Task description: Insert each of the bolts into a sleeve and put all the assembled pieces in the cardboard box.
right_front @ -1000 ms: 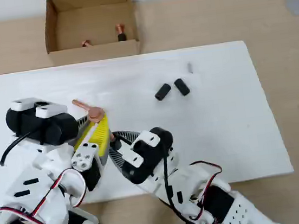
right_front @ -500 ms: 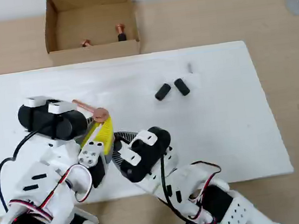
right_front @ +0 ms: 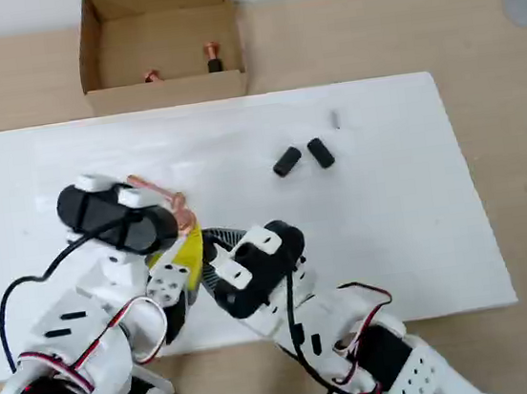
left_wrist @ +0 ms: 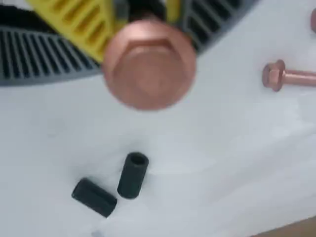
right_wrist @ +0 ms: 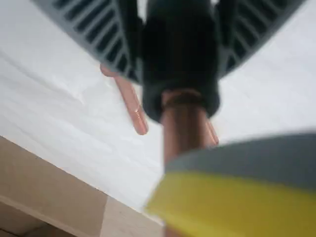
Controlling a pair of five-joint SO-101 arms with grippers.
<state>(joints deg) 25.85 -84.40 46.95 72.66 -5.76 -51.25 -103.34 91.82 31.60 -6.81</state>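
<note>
Right wrist view: right fingers point(right_wrist: 84, 24), ribbed grey, clamp black cylindrical sleeve point(right_wrist: 180, 59); left fingers point(left_wrist: 74, 19), yellow, grip hex-headed copper bolt point(left_wrist: 149, 61).

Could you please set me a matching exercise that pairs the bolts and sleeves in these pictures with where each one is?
Things:
1. gripped bolt
2. gripped sleeve
3. loose sleeves
4. finished pieces

Places:
A. in the cardboard box
B. in the right gripper
C. lying untouched on the white sheet
D. in the left gripper

Pairs: 1-D, 2-B, 3-C, 4-A.
</note>
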